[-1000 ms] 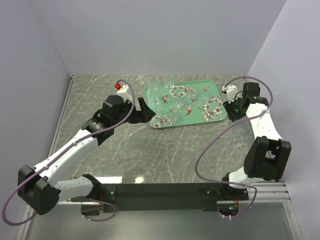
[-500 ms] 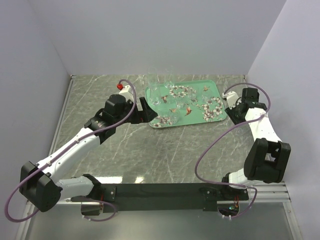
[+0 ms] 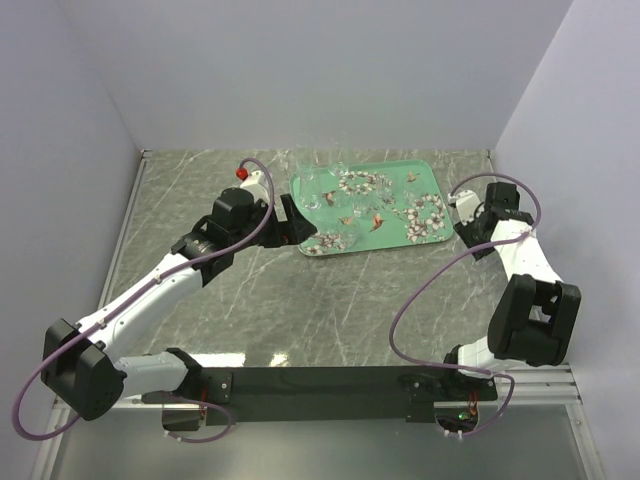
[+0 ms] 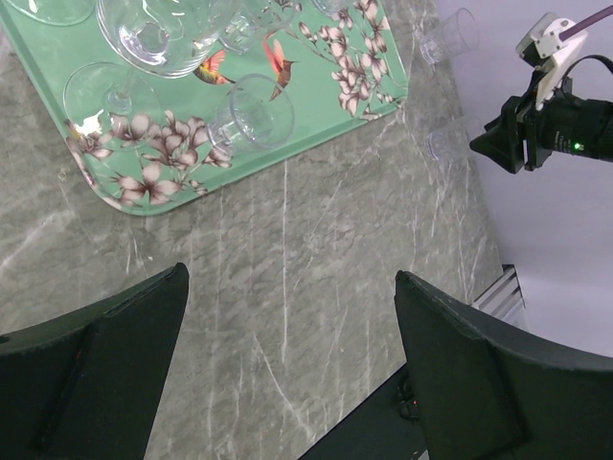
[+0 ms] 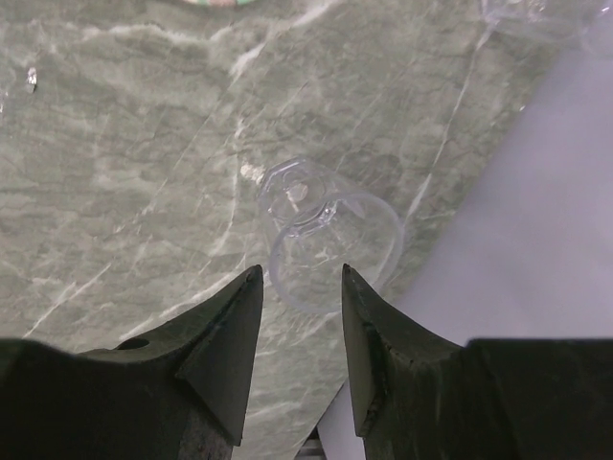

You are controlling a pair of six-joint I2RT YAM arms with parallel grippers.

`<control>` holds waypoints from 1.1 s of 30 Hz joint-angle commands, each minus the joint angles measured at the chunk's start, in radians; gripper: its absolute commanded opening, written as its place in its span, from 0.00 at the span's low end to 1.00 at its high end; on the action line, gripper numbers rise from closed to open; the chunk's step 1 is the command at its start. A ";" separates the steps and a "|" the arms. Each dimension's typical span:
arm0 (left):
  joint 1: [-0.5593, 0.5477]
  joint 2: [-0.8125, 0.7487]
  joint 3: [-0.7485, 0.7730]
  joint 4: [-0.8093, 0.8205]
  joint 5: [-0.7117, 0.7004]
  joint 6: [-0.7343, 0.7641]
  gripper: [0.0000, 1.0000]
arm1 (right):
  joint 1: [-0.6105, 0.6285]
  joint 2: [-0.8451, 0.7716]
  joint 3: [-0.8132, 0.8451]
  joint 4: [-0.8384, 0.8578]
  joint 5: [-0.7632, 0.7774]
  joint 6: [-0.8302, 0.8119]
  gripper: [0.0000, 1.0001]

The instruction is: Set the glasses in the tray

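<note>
The teal flowered tray (image 3: 398,193) lies at the back middle of the table and fills the upper left of the left wrist view (image 4: 316,86). On it stand several clear glasses, among them a stemmed wine glass (image 4: 153,36) and a small tumbler (image 4: 251,111). My left gripper (image 4: 291,276) is open and empty above the table, just off the tray's near left corner (image 3: 290,222). My right gripper (image 5: 300,273) is open, low by the right wall. A small clear glass (image 5: 326,235) stands on the table just ahead of its fingertips, its near rim between them.
One more clear glass stands on the marble right of the tray, near the right arm (image 4: 546,125). It shows at the top right of the right wrist view (image 5: 522,10). The white side wall is close behind the right gripper.
My right gripper has moved a little nearer and lower beside the right wall. My left arm has edged slightly toward the tray.
</note>
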 commanded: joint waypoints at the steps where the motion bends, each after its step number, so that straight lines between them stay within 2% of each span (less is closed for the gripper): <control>1: 0.004 -0.004 0.025 0.034 0.019 -0.003 0.95 | -0.008 0.000 -0.017 0.022 0.012 -0.004 0.45; 8: 0.004 0.003 0.028 0.034 0.022 0.004 0.95 | -0.007 0.014 -0.046 0.036 0.014 -0.003 0.42; 11: 0.004 0.016 0.039 0.029 0.026 0.013 0.95 | -0.008 0.035 -0.055 0.042 0.014 -0.003 0.38; 14: 0.003 0.026 0.048 0.023 0.026 0.020 0.95 | -0.010 0.043 -0.058 0.045 0.014 -0.006 0.32; 23: 0.004 0.033 0.051 0.028 0.021 0.035 0.95 | -0.008 0.043 -0.046 0.041 0.007 -0.024 0.01; 29: 0.004 0.040 0.056 0.031 0.022 0.058 0.95 | -0.008 -0.023 0.017 0.005 -0.066 -0.073 0.00; 33: 0.003 0.043 0.062 0.025 0.013 0.082 0.95 | -0.004 -0.060 0.089 -0.039 -0.224 -0.101 0.00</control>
